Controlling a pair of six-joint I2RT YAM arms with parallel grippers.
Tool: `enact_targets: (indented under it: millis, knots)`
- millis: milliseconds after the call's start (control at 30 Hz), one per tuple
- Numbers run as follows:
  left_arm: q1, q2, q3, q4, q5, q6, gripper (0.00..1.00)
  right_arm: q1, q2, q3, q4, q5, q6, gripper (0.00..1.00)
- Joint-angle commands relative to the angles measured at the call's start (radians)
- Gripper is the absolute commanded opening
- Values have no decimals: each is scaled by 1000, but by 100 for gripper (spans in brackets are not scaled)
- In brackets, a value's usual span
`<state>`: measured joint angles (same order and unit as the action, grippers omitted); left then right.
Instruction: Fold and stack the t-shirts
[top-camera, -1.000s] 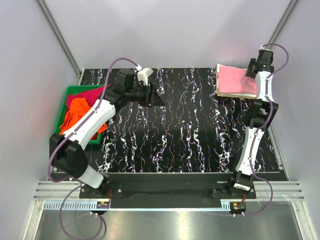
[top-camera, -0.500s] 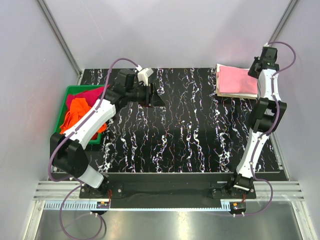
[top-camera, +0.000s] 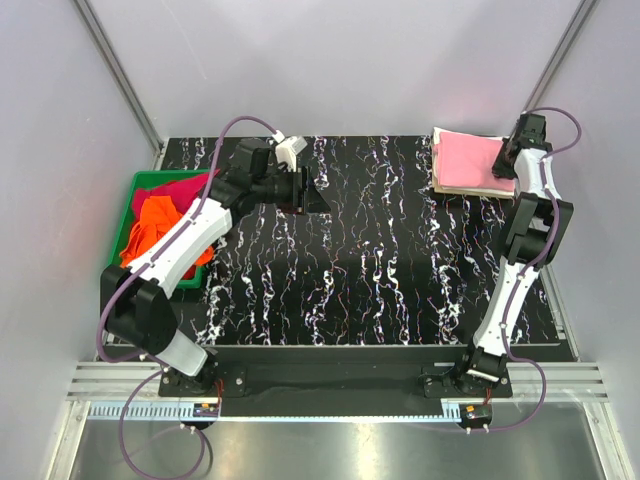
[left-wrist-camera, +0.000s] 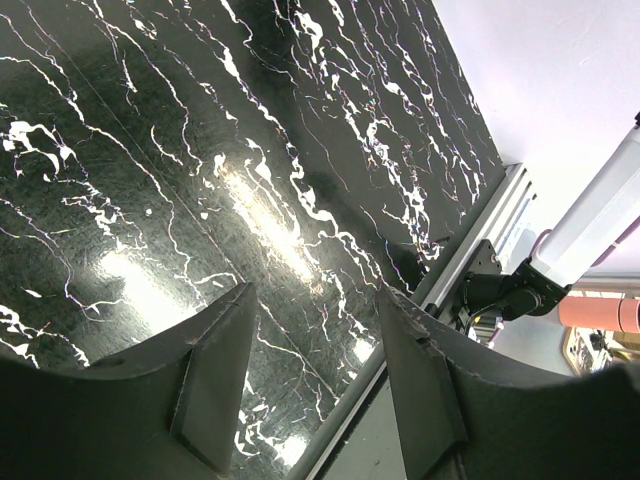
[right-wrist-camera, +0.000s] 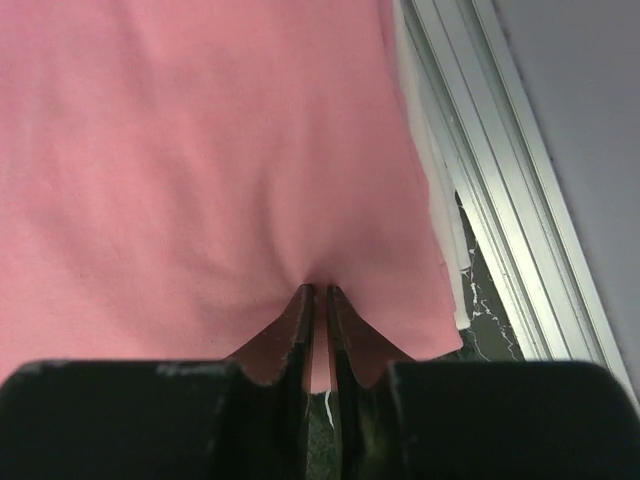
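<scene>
A folded light pink t-shirt (top-camera: 468, 160) lies on a folded white t-shirt (right-wrist-camera: 441, 205) at the table's far right corner. My right gripper (top-camera: 512, 152) is down on the pink shirt's right edge. In the right wrist view its fingers (right-wrist-camera: 320, 290) are nearly together and pinch a small pucker of the pink cloth (right-wrist-camera: 200, 150). The bright orange t-shirt (top-camera: 150, 225) and the dark magenta-red t-shirt (top-camera: 185, 187) lie crumpled in the green tray (top-camera: 135, 190) at the left. My left gripper (top-camera: 318, 198) is open and empty above the table's back left part (left-wrist-camera: 315, 290).
The black marbled table (top-camera: 380, 260) has metal rails along its edges (right-wrist-camera: 500, 180). Grey walls close in the back and sides. The right arm's base shows at the left wrist view's right edge (left-wrist-camera: 590, 240).
My right gripper rose towards the back right corner, then came down onto the pink shirt's right edge. The left arm has not moved.
</scene>
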<state>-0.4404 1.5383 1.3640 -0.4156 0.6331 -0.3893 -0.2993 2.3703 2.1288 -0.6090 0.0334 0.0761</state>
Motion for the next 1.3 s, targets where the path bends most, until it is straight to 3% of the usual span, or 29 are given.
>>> enact_targets:
  millis: [0,233,367,533,633,667,733,833,933,1267]
  knots:
    - [-4,8,-3,37,14,18,57,-1,-87,-1,0,40,-27,17]
    - [-3,13,-2,34,-7,30,58,11,-239,-102,-46,-85,117,22]
    - [-1,-16,-2,29,-52,50,58,116,-380,-263,-80,-107,201,29]
    - [8,-122,-20,37,-188,75,58,258,-641,-493,-55,-297,286,43]
    - [12,-194,-42,41,-291,90,60,374,-758,-605,-43,-352,304,59]
    - [14,-208,-43,43,-306,92,62,400,-810,-644,-41,-369,313,99]
    - [16,-244,-43,43,-317,96,64,449,-871,-682,-32,-372,336,100]
    - [19,-280,-43,43,-322,98,99,459,-1005,-748,-12,-380,402,100]
    - [20,-310,-45,49,-311,102,99,459,-1138,-786,9,-372,461,100]
    - [17,-365,-83,118,-248,96,99,457,-1209,-830,17,-248,513,100]
